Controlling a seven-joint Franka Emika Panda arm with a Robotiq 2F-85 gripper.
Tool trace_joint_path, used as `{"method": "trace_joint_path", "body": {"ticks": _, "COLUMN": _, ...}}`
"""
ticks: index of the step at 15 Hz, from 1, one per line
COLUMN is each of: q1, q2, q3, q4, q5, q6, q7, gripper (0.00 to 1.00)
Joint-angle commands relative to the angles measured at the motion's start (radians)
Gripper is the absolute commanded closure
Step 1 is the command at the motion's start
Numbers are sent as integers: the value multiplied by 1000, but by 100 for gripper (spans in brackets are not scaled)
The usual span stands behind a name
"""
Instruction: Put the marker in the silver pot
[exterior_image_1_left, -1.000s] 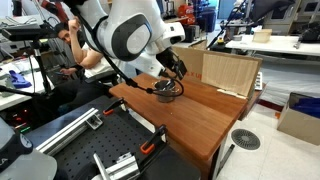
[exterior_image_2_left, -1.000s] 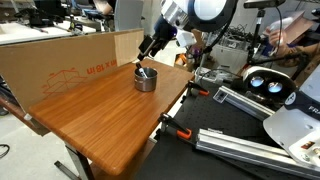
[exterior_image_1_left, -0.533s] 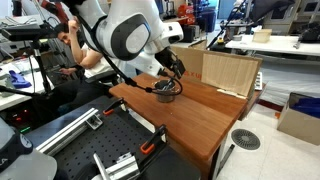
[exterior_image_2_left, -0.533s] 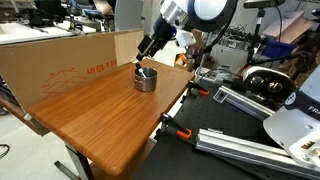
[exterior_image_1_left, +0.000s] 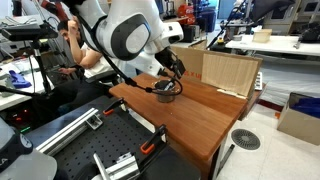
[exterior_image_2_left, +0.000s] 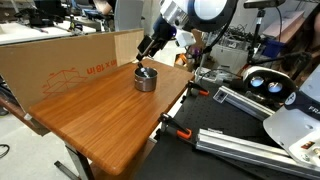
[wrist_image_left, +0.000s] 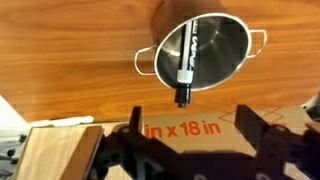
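Wrist view gives us the clearest read: the marker lies inside the silver pot. Its whitish barrel slants across the dark interior, and its black end pokes out over the rim on the side nearest the camera. The gripper hangs above and just to that same side of the pot. Its two fingers are spread wide and have hold of nothing.

We judge the placing itself done, so what remains is a clean retreat. We would keep the fingers apart and lift straight up from the pot rather than sweep sideways. That black end sticks out over the rim toward the gripper, and a brush against it could lever the marker out or push the light pot across the wooden table. We would move the arm aside only once well clear above the rim.

In both exterior views the gripper sits close over the pot, and in one of them the marker can be made out, small, in the pot.

For writing, the cardboard just beside the pot in the wrist view carries "in x 18 in" in orange-red. The same cardboard panel behind the pot shows reddish print and a drawing in an exterior view, too small for us to read surely.
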Motion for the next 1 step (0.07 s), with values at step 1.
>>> {"method": "trace_joint_path", "body": {"ticks": 1, "q1": 0, "q2": 0, "q3": 0, "q4": 0, "q5": 0, "q6": 0, "q7": 0, "gripper": 0}}
